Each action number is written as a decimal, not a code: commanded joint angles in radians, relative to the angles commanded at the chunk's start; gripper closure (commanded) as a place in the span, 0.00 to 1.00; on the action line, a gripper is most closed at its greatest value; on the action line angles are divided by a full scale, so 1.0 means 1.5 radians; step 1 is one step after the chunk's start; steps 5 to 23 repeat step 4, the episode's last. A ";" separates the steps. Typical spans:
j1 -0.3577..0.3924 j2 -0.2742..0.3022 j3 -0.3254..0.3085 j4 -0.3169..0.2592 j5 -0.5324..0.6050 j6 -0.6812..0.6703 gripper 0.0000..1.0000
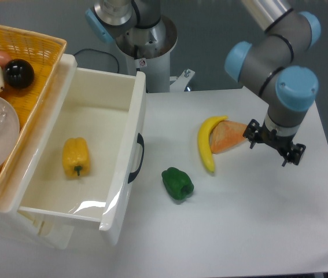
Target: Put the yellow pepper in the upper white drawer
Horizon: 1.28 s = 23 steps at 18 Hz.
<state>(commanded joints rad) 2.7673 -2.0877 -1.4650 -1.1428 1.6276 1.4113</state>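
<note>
The yellow pepper (pixel 75 156) lies on its side on the floor of the upper white drawer (pixel 130 124), which is pulled open at the left. Its dark green stem points toward the front. The drawer's dark curved handle (pixel 136 157) faces the table. My gripper (pixel 273 145) hangs over the table at the right, far from the drawer, just right of an orange wedge. Its fingers (pixel 294 154) point down, stand apart and hold nothing.
A yellow banana (pixel 206 143) and an orange wedge (pixel 228 136) lie by the gripper. A green bell pepper (pixel 178 183) sits in front of the drawer. A woven yellow basket (pixel 33 49) with a black ball (pixel 19 73) and other items overhangs the drawer's left side. The robot base (pixel 146 40) stands behind.
</note>
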 joint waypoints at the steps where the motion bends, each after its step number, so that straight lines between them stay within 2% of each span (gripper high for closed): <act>1: -0.001 -0.002 0.000 0.000 -0.001 0.000 0.00; 23: 0.000 -0.005 0.000 0.001 -0.004 0.000 0.00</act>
